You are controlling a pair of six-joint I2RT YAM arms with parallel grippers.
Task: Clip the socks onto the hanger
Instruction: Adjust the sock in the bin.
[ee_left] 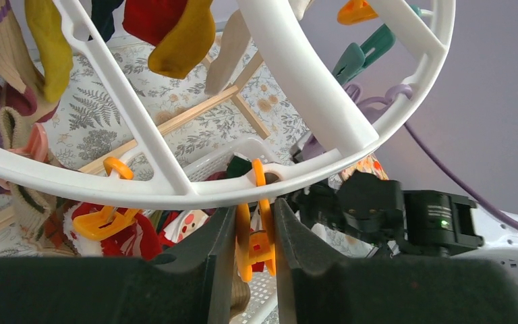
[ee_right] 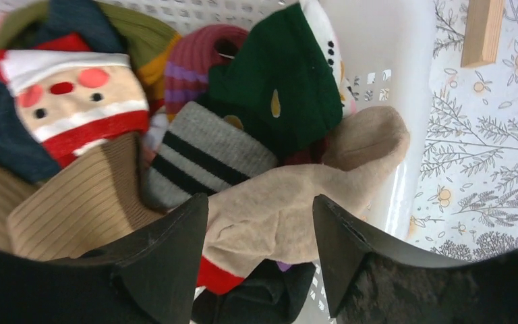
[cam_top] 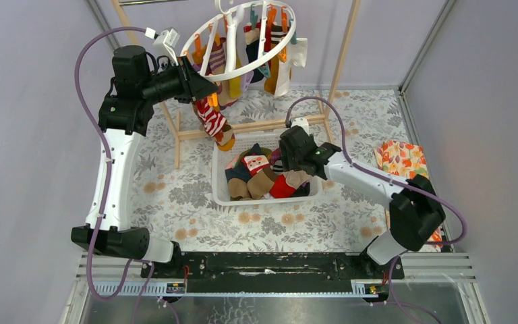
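The white round hanger (cam_top: 233,75) hangs at the back with several socks clipped on, among them a red-and-white striped sock (cam_top: 210,120). My left gripper (cam_top: 202,88) is up at the ring's near rim (ee_left: 175,185), shut on a dangling orange clip (ee_left: 256,236), one finger on each side. More socks (cam_top: 263,177) lie in the white slotted basket (cam_top: 219,196). My right gripper (cam_top: 284,162) is open just above them, its jaws straddling a tan sock (ee_right: 290,202) without holding it. A Santa sock (ee_right: 74,94) and a dark green sock (ee_right: 283,88) lie beside it.
The wooden frame rack (cam_top: 256,127) stands behind the basket and carries the hanger. The orange floral cloth (cam_top: 401,158) lies at the right on the leaf-patterned tablecloth. The basket wall (ee_right: 391,40) is close to the right of my right fingers.
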